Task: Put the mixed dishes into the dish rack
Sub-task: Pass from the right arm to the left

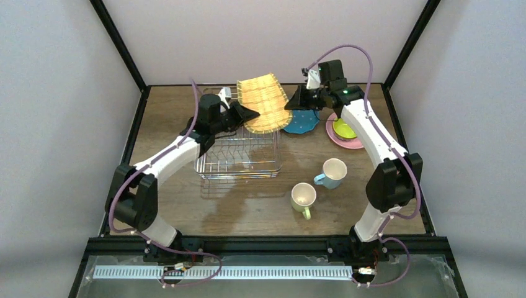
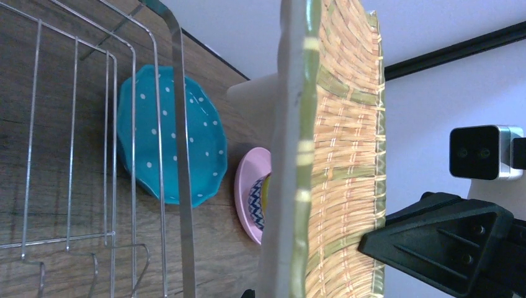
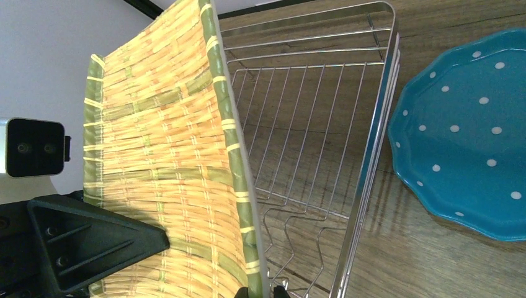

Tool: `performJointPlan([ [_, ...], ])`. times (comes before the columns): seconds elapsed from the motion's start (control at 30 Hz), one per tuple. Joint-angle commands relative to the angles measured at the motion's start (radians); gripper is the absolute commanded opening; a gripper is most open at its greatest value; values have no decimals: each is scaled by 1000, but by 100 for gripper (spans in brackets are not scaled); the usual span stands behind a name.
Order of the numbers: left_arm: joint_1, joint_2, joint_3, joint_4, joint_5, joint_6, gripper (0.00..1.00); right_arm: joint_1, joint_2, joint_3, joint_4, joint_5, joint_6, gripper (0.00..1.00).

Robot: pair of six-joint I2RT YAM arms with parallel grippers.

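The tan woven-look plate (image 1: 265,104) is held up on edge in the air over the far side of the dish rack (image 1: 239,173). It leans a little and its woven face is turned toward the near side of the rack. None of it touches the wires.

The right hand (image 1: 291,102) meets the plate's right edge. In the right wrist view, its dark fingertips (image 3: 240,292) sit close on either side of the green rim, clamped on it.

The left hand (image 1: 251,113) reaches the plate's left edge. In the left wrist view, only one fingertip (image 2: 248,293) shows, against the plate's pale back. I cannot tell whether this hand grips or only touches.

The rack rests on the wooden desk (image 1: 248,211). Just off the rack's far right corner lies the teal dotted plate (image 1: 305,123), flat on the desk. Farther right of the rack, just beside the teal one, is the pink round plate (image 1: 340,141). The lime-inside blue-and-white patterned bowl (image 1: 343,129) sits on it.

Off the rack's near right corner stands the light-blue mug (image 1: 332,172), mouth up. The pale yellow-green mug (image 1: 303,197) is also upright, nearer the arm bases and a little apart from the blue mug.
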Motion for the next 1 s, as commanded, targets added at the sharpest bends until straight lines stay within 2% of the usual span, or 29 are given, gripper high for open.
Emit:
performJointPlan([
  [0.0,-10,-41,52,-84,-49,104,3,11,19,-1,32,-22,24,4],
  [0.2,3,-53,104,-187,-100,153,3,12,20,-4,42,-28,23,28],
  [0.37,14,-54,142,-275,-139,182,3,11,24,-5,53,-40,23,44],
  [0.6,29,-72,171,-339,-198,202,3,10,31,-1,65,-39,26,60],
  [0.77,42,-68,261,-447,-299,258,3,9,21,-5,72,-2,21,63],
  [0.97,48,-30,436,-632,-526,359,3,10,-2,-30,86,71,1,64],
])
